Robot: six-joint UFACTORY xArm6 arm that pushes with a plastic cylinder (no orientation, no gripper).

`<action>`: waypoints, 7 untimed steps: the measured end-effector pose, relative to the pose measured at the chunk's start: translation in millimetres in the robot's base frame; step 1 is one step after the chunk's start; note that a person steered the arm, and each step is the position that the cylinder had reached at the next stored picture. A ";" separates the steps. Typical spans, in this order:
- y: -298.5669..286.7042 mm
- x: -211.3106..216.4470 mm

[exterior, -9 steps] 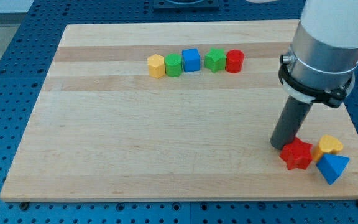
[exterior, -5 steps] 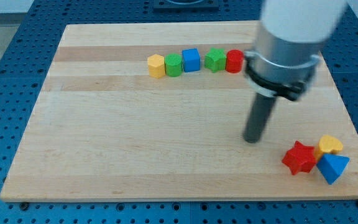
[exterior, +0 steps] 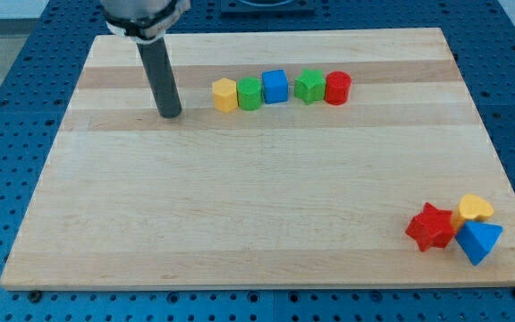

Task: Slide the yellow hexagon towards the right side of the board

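You had my tip down on the wooden board in the upper left of the frame, just left of the yellow hexagon, with a clear gap between them, not touching. No hand on this arm: it ended in the plain dark rod, so nothing to call apart, together or clamped.

The yellow hexagon sat at the left end of a row across the upper middle of the frame. Right of it, touching or nearly so: the green block, a cylinder. Next, the blue cube, set slightly higher in the frame. Then a small gap, then a second green block, outline irregular, and the red cylinder right against it.

Lower right corner of the frame held a separate cluster, well apart from the row and from my tip: the red star, the yellow heart-like block up and right of it, and the blue triangular block below that one. All three looked in contact.

The board lay on the blue perforated table.
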State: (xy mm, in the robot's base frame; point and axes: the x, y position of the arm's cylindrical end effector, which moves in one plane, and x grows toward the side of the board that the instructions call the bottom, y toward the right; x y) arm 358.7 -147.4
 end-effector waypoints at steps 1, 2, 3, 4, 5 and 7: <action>5.5 -35.7; 38.6 -43.9; 57.3 -29.6; 68.9 -10.3; 85.5 3.7; 97.3 44.6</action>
State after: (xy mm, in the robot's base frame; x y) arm 403.2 -50.1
